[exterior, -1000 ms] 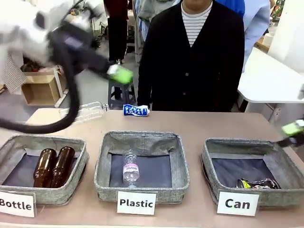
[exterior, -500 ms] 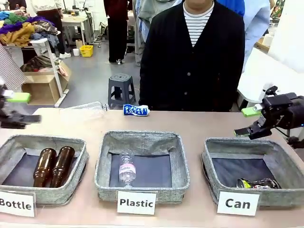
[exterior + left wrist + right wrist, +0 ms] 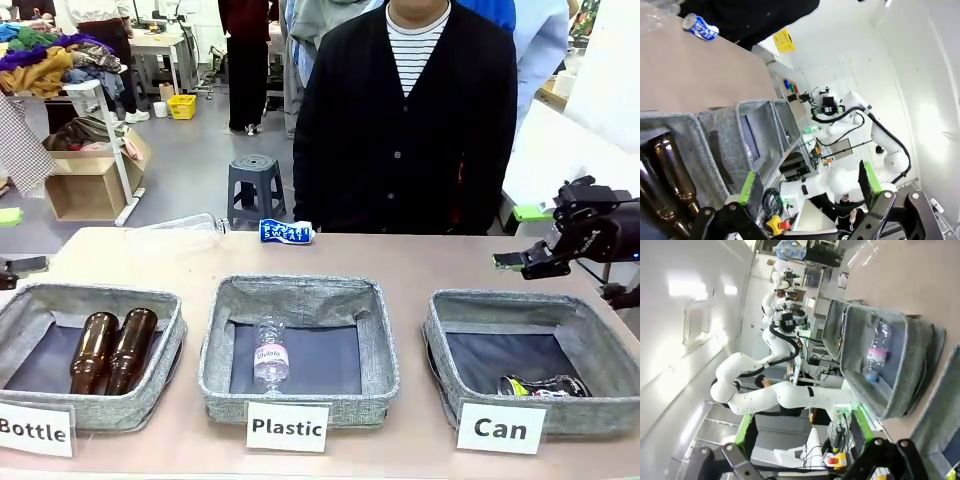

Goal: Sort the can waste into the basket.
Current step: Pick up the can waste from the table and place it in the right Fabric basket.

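- Now, the blue can lies at the far edge of the surface, just before the person; the dark can is already inside the Can basket.
- The right tool and the left tool both stand open and empty (neither is near the blue can).
- Lower one squarely over the blue can, then close.

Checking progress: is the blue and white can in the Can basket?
Out. The blue and white can lies on the table by the person, away from the Can basket.

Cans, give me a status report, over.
Left gripper, right gripper: jaws open, empty. Dark can in Can basket; blue can on table, far edge. Nothing blocking it.
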### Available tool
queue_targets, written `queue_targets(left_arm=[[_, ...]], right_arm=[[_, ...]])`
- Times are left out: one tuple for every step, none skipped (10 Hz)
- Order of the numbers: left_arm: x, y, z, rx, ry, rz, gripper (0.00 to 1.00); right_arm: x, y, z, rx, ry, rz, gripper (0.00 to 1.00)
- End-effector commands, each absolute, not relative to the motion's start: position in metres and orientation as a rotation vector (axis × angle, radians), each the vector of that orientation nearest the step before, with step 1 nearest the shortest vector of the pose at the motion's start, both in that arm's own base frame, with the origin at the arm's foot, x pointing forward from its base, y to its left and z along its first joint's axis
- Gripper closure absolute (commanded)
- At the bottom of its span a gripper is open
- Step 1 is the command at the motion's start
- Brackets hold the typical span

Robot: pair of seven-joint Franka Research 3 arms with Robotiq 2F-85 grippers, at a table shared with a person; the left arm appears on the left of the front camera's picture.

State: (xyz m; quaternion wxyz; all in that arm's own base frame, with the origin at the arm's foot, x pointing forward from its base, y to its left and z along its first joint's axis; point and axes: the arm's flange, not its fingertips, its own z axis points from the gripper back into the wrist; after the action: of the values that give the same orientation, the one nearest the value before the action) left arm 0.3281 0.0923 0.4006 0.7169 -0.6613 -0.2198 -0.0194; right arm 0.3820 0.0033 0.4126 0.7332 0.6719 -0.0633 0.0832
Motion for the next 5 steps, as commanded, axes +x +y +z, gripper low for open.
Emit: queue_targets(left_arm=[[0.3257,0.0844,0.41,-1.477,-0.483,-0.078,0.0],[0.3257,0.0844,0.41,-1.477,-0.483,-0.078,0.0],[0.3257,0.0844,0.41,-1.477,-0.483,-0.078,0.0],[0.3257,0.0844,0.41,-1.477,-0.483,-0.078,0.0],[0.3257,0.0844,0.41,-1.477,-0.483,-0.078,0.0]], right_arm=[[0.379,0.0057,0.4111,1.461,-0.119,0.211,0.0],[0.379,0.0057,0.4111,1.461,-0.119,0.211,0.0],[0.379,0.0057,0.4111,1.461,-0.119,0.211,0.0],[0.379,0.0057,0.4111,1.461,-0.119,0.211,0.0],[0.379,0.0057,0.4111,1.461,-0.119,0.211,0.0]])
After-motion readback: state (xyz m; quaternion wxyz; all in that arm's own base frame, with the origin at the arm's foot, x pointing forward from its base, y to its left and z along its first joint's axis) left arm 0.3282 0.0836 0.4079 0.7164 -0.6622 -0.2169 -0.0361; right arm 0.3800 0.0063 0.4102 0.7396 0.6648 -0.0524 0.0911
